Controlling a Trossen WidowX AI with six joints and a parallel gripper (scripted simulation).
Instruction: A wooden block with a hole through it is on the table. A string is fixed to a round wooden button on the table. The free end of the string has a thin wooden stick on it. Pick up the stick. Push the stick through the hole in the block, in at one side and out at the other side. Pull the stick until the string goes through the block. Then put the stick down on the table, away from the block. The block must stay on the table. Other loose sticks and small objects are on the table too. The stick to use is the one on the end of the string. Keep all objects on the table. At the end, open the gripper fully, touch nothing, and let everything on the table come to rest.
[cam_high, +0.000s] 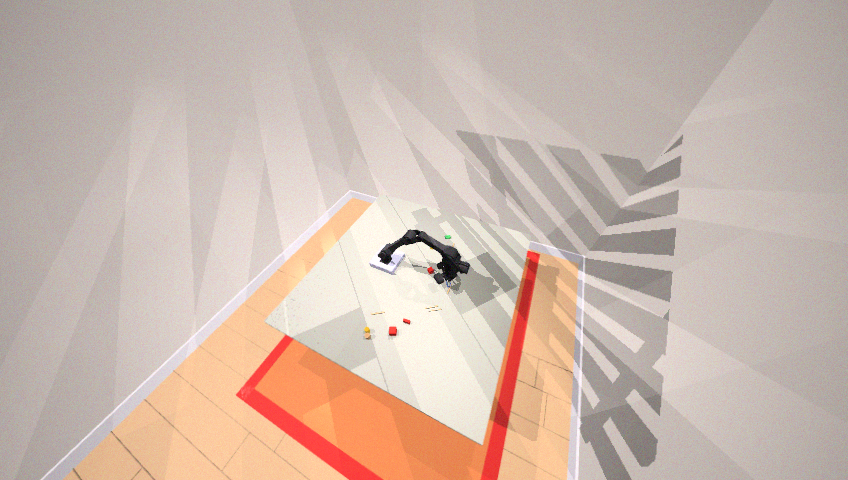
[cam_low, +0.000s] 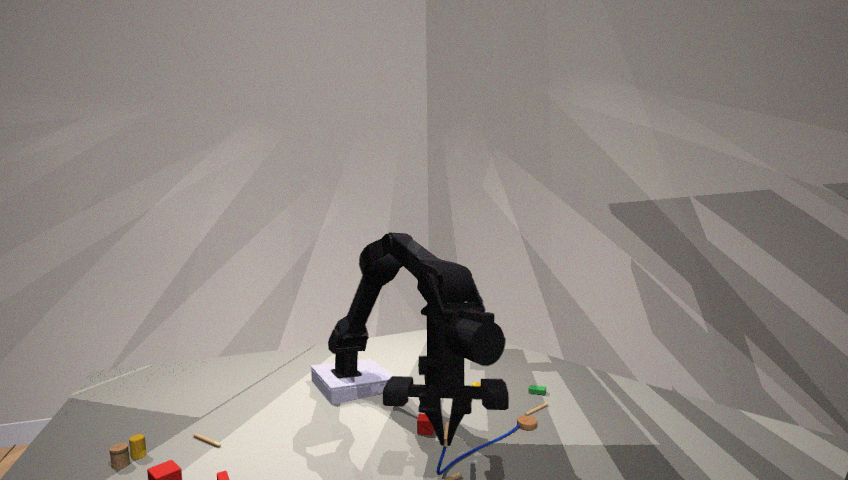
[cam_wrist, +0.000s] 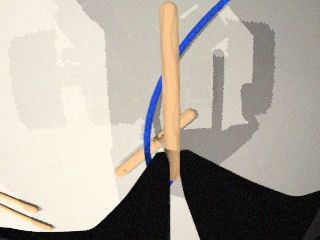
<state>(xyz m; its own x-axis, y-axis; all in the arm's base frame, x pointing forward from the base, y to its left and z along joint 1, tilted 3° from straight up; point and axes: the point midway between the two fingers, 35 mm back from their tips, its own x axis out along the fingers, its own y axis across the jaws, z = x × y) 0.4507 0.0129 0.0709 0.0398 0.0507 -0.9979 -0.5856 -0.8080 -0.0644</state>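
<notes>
My gripper (cam_low: 445, 443) (cam_wrist: 171, 160) is shut on the string's stick (cam_wrist: 170, 75) (cam_low: 446, 428), near its string end, and holds it above the table. In the wrist view the stick's free end points up the picture. The blue string (cam_low: 482, 447) (cam_wrist: 148, 120) sags from the gripper to the table and runs to the round wooden button (cam_low: 527, 422) on the right. The red block (cam_low: 424, 424) (cam_high: 430, 270) stands on the table just left of and behind the fingertips in the exterior view; its hole is not clear now. The stick is outside the block.
A loose stick (cam_wrist: 131, 165) (cam_low: 453, 477) lies below the gripper, another (cam_low: 536, 408) behind the button. Three more sticks (cam_high: 433, 308), a larger red block (cam_high: 392, 330) (cam_low: 164, 471), a small red piece (cam_high: 406, 321), two cylinders and a green piece (cam_low: 537, 390) lie farther off.
</notes>
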